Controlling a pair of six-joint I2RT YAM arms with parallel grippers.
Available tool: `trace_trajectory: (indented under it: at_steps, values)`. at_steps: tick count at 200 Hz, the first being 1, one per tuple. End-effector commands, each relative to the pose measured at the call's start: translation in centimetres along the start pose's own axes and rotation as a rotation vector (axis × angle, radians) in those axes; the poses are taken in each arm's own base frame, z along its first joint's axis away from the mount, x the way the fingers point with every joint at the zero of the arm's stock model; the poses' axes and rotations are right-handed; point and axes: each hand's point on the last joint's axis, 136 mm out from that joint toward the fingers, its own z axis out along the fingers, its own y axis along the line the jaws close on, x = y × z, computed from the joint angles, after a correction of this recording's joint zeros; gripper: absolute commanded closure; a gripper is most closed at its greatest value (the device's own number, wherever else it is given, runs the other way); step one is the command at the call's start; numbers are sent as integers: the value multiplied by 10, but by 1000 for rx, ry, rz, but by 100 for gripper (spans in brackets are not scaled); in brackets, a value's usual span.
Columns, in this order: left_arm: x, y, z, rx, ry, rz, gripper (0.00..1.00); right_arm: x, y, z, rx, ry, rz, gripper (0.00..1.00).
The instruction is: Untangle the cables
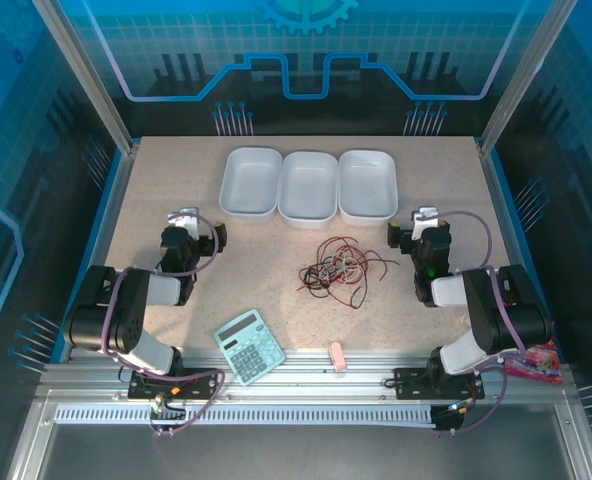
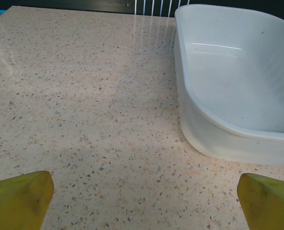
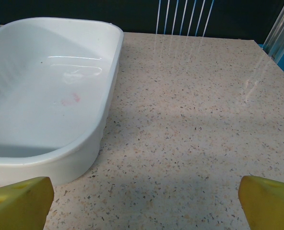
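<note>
A loose tangle of thin red and dark cables is being shown lying mid-table on the speckled, stone-look table, in front of three smooth, rounded white trays. The left gripper and right gripper are being held with yellow-tipped jaws spread wide apart, clasping nothing. The key markings on a teal calculator are being rendered too small to read.

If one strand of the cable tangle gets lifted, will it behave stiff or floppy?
Probably floppy: the cables are thin strands in loose loops on the table. Likely light for their spread. Red and black strands cross repeatedly, so one pulled would probably drag the others.
</note>
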Motion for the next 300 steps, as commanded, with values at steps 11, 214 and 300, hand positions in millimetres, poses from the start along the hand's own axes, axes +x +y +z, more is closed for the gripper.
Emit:
trace_trajectory:
  at_steps: [11,214,300]
  values:
    - [-29,5,-6,-28,-54,-5,1,-16,6,2,-28,-13,-23,0]
    - [-6,-192,-127,457,317,-147,1,-6,22,-142,57,471,215,1]
    - [28,-258,-128,555,439,-70,2,53,81,-221,-199,788,449,42]
